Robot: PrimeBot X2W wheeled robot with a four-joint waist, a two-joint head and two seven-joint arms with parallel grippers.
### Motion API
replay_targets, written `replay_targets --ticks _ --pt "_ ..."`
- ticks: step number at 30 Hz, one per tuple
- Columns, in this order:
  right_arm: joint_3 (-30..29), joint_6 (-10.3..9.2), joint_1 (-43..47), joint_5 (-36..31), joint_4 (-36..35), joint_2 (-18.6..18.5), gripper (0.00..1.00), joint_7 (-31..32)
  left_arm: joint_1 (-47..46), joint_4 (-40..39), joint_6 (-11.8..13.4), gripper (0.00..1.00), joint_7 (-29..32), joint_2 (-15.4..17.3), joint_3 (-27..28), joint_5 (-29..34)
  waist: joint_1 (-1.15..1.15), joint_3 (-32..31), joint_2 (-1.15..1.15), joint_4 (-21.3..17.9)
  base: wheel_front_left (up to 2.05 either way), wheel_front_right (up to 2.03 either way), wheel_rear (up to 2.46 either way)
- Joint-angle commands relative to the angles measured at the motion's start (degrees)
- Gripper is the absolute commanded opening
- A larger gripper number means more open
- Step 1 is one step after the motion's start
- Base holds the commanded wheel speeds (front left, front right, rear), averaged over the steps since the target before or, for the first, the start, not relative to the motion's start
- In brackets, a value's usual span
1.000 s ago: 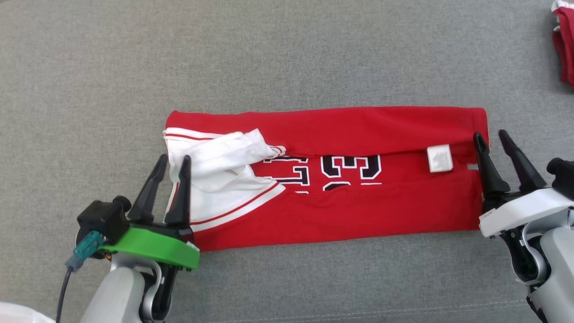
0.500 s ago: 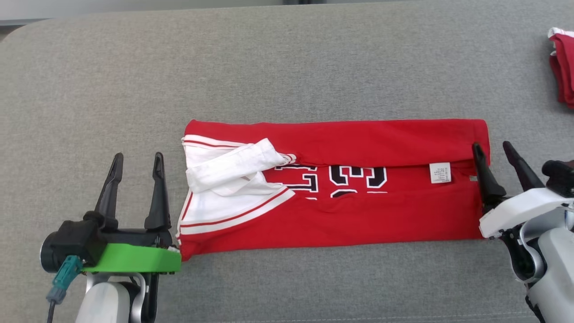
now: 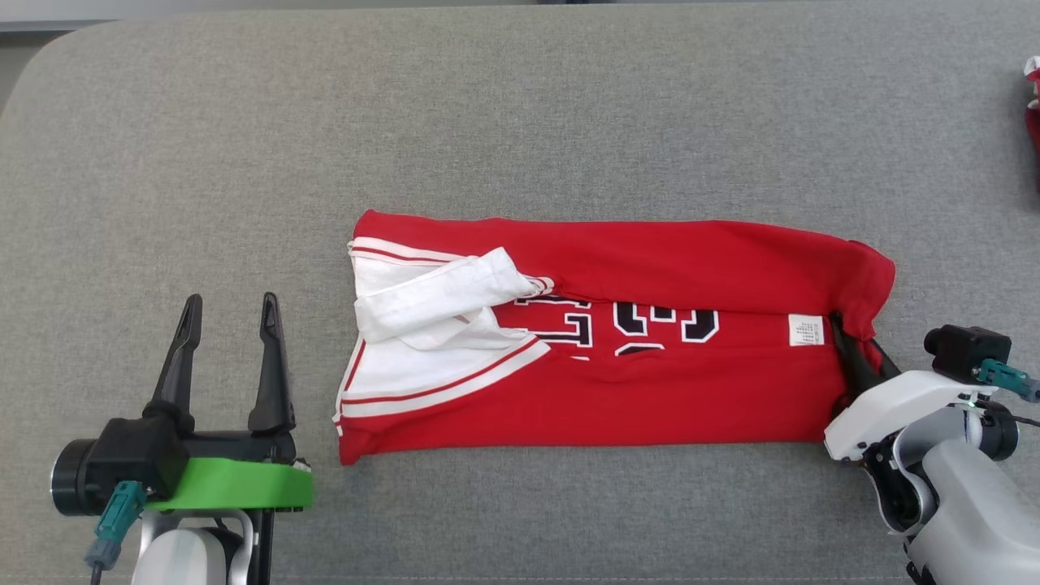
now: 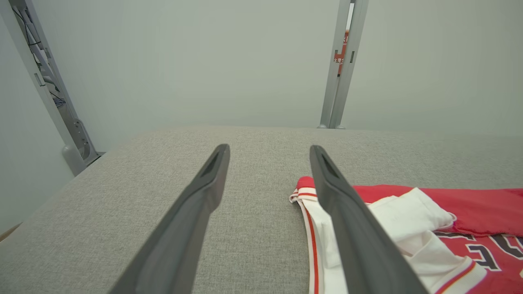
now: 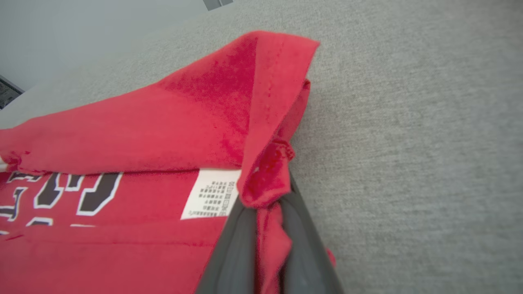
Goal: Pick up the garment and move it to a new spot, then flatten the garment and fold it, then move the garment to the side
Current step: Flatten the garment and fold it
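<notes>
A second bit of red cloth [image 3: 1033, 106] peeks in at the far right edge of the desk [image 3: 520, 106], well apart from the shirt [image 3: 650, 260]. The shirt is red and lies as a long folded strip across the middle of the desk. Its white end [image 3: 422, 370], which has red stripes, points to the robot's left. Black and white numbers [image 3: 626, 321] show in the middle, half hidden under the flap folded over from the top. A small white tag [image 3: 805, 331] sits near the shirt's right end.

The right claw [image 3: 849, 349] is at that right end. Its two dark fingers are squeezed together, with a bunch of red cloth pinched between them, just beside the tag. The shirt's corner is lifted there and crumpled over the fingers.

The left claw [image 3: 231, 298] sits to the left of the shirt, near the white end but not touching it. Its fingers stand wide apart and hold nothing, and bare gray cloth shows between them.

The desk has a gray woven cloth top and a round corner at the far left. Behind it is a pale wall [image 4: 204, 61]. A gray metal post [image 4: 341, 65] stands against the wall, and a metal frame [image 4: 45, 81] with wires leans at the left.
</notes>
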Motion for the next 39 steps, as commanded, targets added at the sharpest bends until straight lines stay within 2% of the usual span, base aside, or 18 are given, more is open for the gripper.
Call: replay_targets --ticks 1,8,14,19,27,34,39 --pt "-1.6 -0.16 -0.7 1.0 1.2 -1.9 0.00 -0.6 1.1 -0.2 -0.1 1.00 -0.2 -0.1 0.6 0.7 0.00 -0.8 0.00 -0.4 0.00 0.00 0.00" --pt "-8.5 -0.14 0.9 2.9 3.4 -10.0 0.00 -1.2 3.4 -1.0 -0.5 1.00 -0.2 -0.1 2.2 1.3 0.00 -3.6 0.00 -1.7 0.00 0.00 0.00" --pt "-9.4 -0.13 0.1 2.2 2.1 -12.3 0.00 -0.9 4.6 -1.3 -0.6 1.00 -0.2 -0.1 3.1 1.5 0.00 -4.5 0.00 -2.8 0.00 0.00 0.00" --pt "-7.2 -0.12 -1.6 1.5 -0.9 -10.2 0.00 -0.1 4.6 -1.0 -0.6 1.00 -0.2 -0.1 2.8 1.3 0.00 -4.7 0.00 -3.5 0.00 0.00 0.00" --pt "-1.7 -0.09 -3.2 -0.4 -9.1 -4.8 0.00 1.6 4.7 -0.4 -0.4 1.00 -0.2 -0.1 1.8 0.7 0.00 -5.2 0.00 -3.2 0.00 0.00 0.00" --pt "3.1 -0.09 -3.1 -2.1 -15.4 1.0 0.00 5.0 4.6 0.0 0.2 1.00 -0.2 -0.1 0.1 0.0 0.00 -4.8 0.00 -1.5 0.00 0.00 0.00" --pt "5.8 -0.09 -2.8 -3.2 -16.3 5.4 0.00 6.5 3.0 0.5 0.7 1.00 -0.2 -0.1 -1.9 -0.9 0.00 -4.0 0.00 0.3 0.00 0.00 0.00"
